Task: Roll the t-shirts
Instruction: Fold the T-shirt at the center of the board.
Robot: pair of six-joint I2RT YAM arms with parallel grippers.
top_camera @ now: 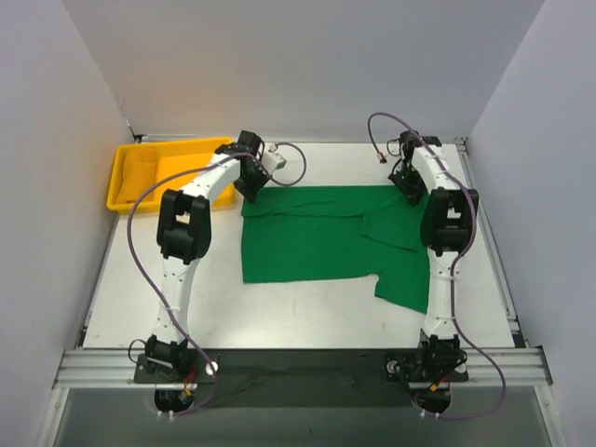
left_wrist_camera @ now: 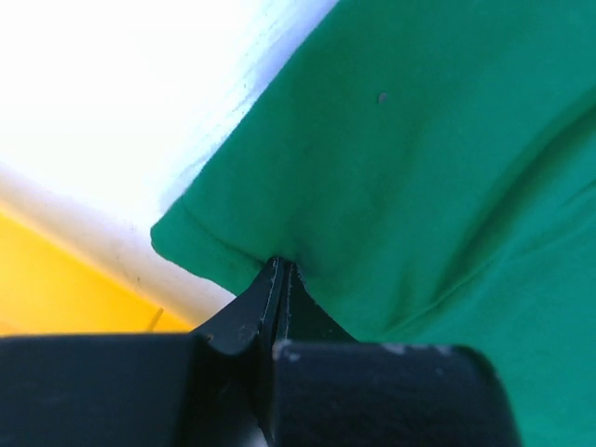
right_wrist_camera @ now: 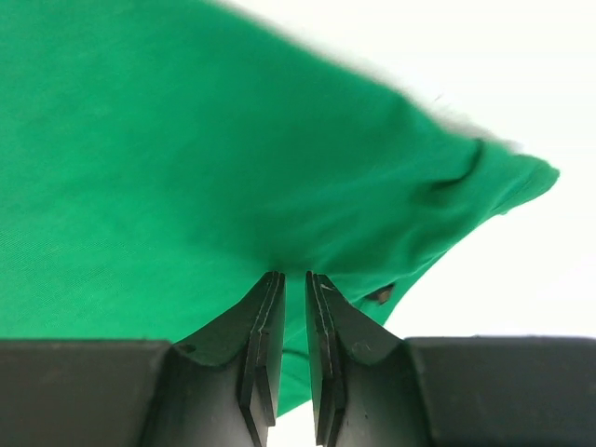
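The green t-shirt lies spread flat on the white table, with one part folded over at its right. My left gripper is at its far left corner. In the left wrist view the left gripper is shut, pinching the shirt's edge beside the corner. My right gripper is at the far right corner. In the right wrist view the right gripper has its jaws drawn in to a narrow gap, tips pressed into the bunched fabric near the corner hem.
A yellow tray stands at the far left, just left of my left gripper; its wall shows in the left wrist view. Grey walls close in the table on three sides. Loose cables arc near both wrists.
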